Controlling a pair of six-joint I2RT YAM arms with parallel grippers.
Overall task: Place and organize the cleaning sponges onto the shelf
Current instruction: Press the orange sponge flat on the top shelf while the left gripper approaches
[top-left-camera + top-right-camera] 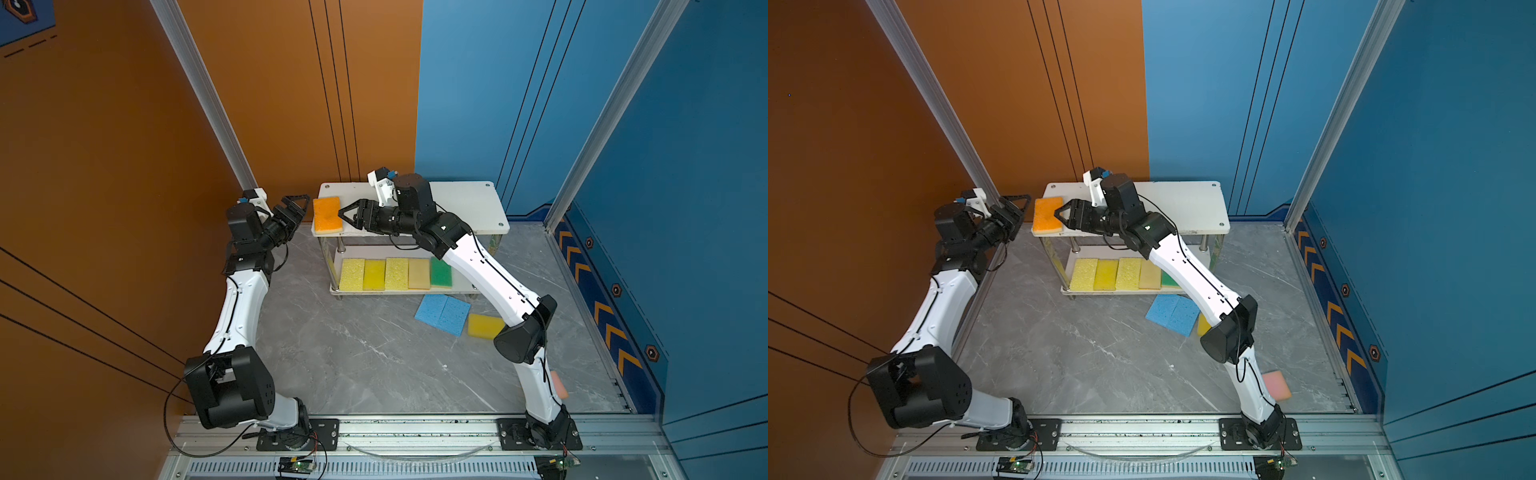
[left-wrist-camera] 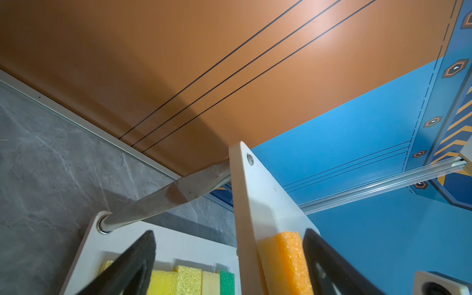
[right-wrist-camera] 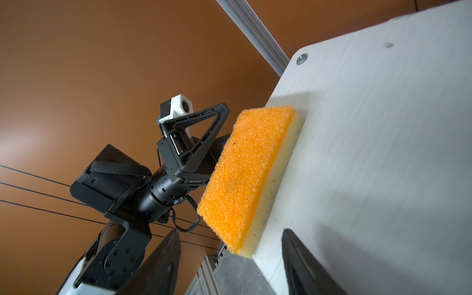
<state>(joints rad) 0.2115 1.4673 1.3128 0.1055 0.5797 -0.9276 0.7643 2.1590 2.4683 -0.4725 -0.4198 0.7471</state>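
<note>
An orange sponge lies flat on the left end of the shelf's top board. My left gripper is open at that end, its jaws standing either side of the board's edge and the sponge, holding nothing. My right gripper hovers open over the top board, just right of the sponge, holding nothing. On the lower board three yellow sponges, a beige one and a green one lie in a row.
On the grey floor in front of the shelf lie two light blue sponges side by side and a yellow one. A pink sponge lies near the right arm's base. Walls close in at the left, back and right.
</note>
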